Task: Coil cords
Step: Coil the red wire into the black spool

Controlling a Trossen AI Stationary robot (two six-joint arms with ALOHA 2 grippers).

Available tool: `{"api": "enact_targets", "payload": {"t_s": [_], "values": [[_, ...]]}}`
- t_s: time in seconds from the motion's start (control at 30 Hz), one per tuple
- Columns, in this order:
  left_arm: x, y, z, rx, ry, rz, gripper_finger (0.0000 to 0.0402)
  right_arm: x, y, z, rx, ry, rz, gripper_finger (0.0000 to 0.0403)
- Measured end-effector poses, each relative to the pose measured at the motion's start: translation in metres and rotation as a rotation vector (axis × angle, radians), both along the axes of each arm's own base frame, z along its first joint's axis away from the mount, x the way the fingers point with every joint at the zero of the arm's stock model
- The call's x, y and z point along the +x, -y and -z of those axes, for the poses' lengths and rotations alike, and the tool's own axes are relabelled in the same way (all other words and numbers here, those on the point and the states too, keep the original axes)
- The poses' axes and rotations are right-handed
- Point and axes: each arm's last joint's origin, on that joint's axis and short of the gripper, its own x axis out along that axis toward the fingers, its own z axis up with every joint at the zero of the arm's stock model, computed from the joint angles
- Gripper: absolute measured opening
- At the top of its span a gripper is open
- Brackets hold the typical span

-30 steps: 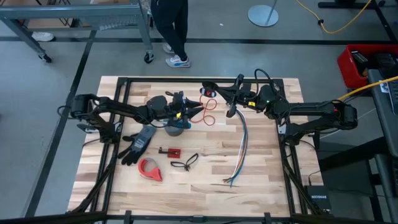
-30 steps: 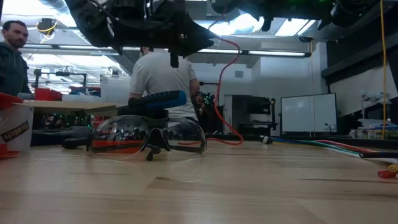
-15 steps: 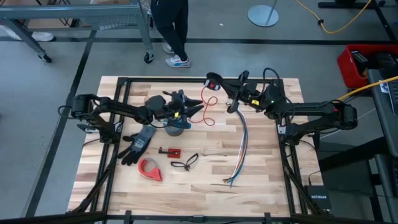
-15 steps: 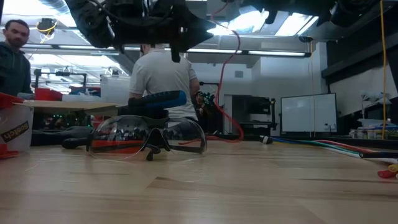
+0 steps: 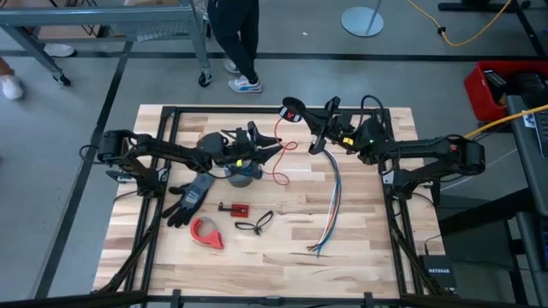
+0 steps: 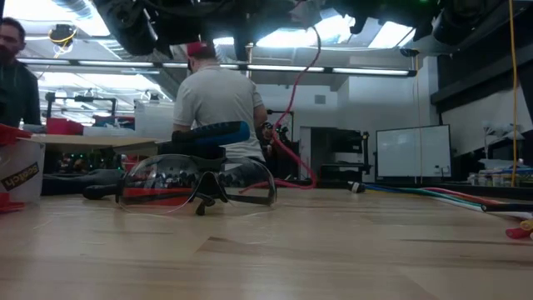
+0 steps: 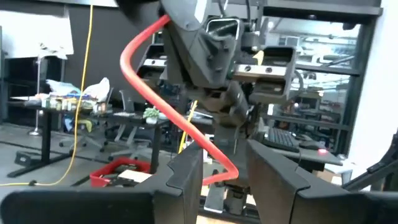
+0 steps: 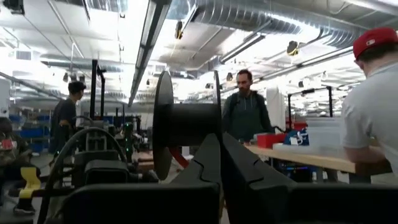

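Sitting closest in the low view is a pair of clear plastic safety glasses (image 6: 198,185) on the light wooden table (image 5: 360,248), with a red tape dispenser at the edge of that shot.

From above, the near part of the table has a red tape roll (image 5: 206,232), the safety glasses, a small red board (image 5: 237,208) and a dark work glove (image 5: 190,197). A long multicoloured wire bundle (image 5: 332,205) runs up toward the right arm.

Further back, both arms are up off the table. The left hand (image 5: 272,151) has its fingers partly apart, and the thin red cord (image 5: 280,162) passes between them, seen clearly in the left wrist view (image 7: 168,118); the fingers don't look clamped on it. The cord hangs in a loose curve, not coiled, up to a black spool (image 5: 291,110) in the right hand (image 5: 315,145). That one is closed, fingers (image 8: 242,168) pressed together, holding the spool by its edge.

Past the table, a person in a grey shirt and red cap (image 6: 214,100) sits facing away.
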Motion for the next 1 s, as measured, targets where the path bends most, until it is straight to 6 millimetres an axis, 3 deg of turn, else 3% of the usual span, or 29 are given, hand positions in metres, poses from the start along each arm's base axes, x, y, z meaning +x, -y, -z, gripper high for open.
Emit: {"api": "enact_targets", "payload": {"t_s": [0.4,0.73,1.0], "values": [[0.0014,-0.0012,0.0016,-0.014,-0.030,-0.035,0.0106,-0.0004,-0.0001,-0.0010,-0.004,0.015,0.000,0.0000],[0.0024,-0.0028,0.0075,-0.017,-0.093,-0.058,0.0012,-0.0001,-0.0010,-0.0010,-0.015,0.012,-0.030,0.0000],[0.0024,-0.0039,0.0093,-0.030,-0.110,-0.091,0.0003,0.0012,-0.0013,0.0016,-0.016,-0.025,-0.049,0.0000]]}}
